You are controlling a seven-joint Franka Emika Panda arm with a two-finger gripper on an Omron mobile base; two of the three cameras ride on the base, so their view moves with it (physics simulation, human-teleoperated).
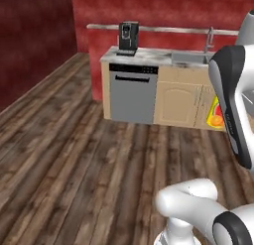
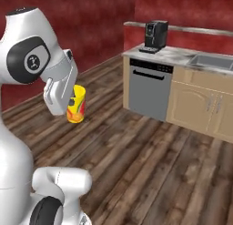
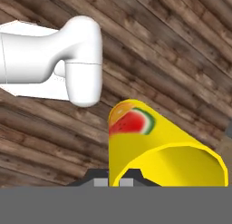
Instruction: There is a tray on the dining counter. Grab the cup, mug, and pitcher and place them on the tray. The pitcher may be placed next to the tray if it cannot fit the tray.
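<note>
A: One of the three vessels is in your grasp now, the cup [image 2: 76, 104]. You carry it above the wooden floor [image 2: 150, 165], far from any counter.

B: So how much of the task do you count as done?

A: You have picked up the cup, I judge, but nothing is placed. The mug and the pitcher are left, and then the tray must receive all three. Ahead of you stand the kitchen cabinets [image 1: 181, 102] with a dishwasher [image 1: 132, 97], a coffee machine [image 1: 128, 38] and a sink [image 1: 191, 58].

B: And the tool, how does it stand?

A: The tool [image 2: 61, 99] is pinching the cup, it seems. In the hand view the yellow cup lies close to the camera with its open rim toward you, and the dark fingertips are mostly covered, so the contact itself is not clear.

B: What about the arm's pose?

A: Your arm is folded high and close to the base, with the hand tilted downward and the cup hanging over the floor.
</note>
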